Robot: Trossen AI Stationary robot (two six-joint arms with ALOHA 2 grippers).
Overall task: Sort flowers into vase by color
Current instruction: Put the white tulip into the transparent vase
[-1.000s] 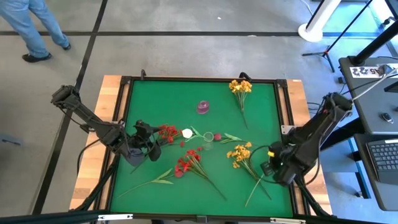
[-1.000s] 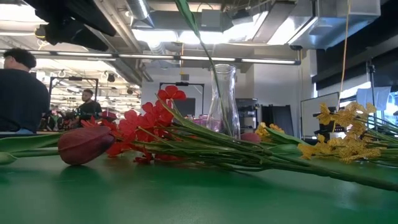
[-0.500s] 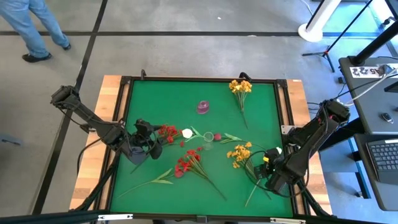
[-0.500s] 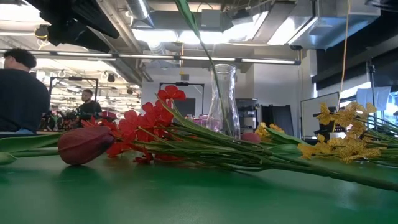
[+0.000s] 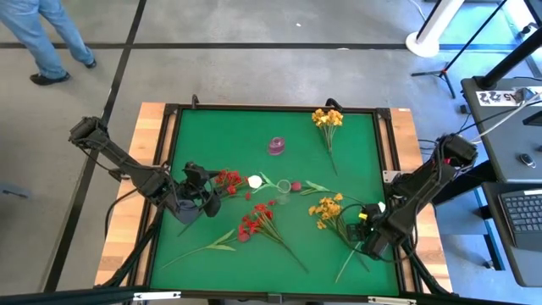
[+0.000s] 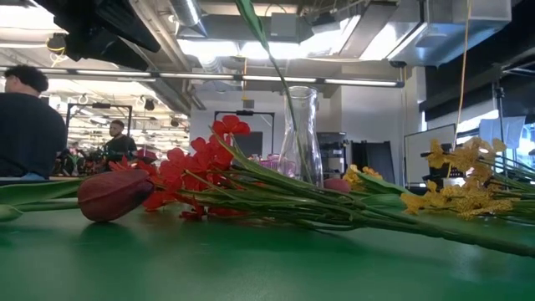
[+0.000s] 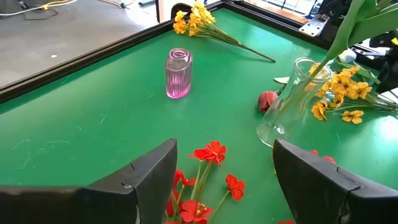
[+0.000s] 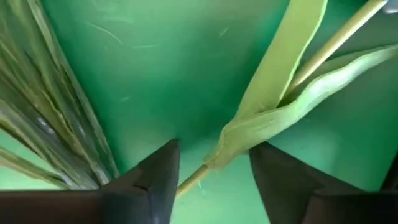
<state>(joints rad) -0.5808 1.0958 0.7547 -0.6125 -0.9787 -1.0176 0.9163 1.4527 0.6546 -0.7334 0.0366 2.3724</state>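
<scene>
In the high view my left gripper [image 5: 206, 196] hovers at the stem side of a red spray [image 5: 227, 180]. Its left wrist view shows it open [image 7: 224, 149], with red blossoms [image 7: 210, 153] between and below the fingers. My right gripper [image 5: 366, 237] is low over the stems at the table's near right. It is open [image 8: 211, 152], its fingers on either side of a pale stem with a long green leaf [image 8: 273, 106]; touch does not show. A clear vase [image 5: 284, 186] holds one green stem [image 6: 267, 50]. A pink vase [image 5: 277, 146] stands farther back.
A second red spray [image 5: 254, 222] lies near the table's middle, and a yellow spray [image 5: 326, 207] lies next to my right gripper. Another yellow spray [image 5: 327, 119] lies at the far edge. A red bud [image 5: 296, 185] rests beside the clear vase. A person [image 5: 47, 38] stands beyond the far left.
My right gripper has moved toward the table's left and near edge and come down over the stems beside the yellow spray. The flowers and vases lie where they were.
</scene>
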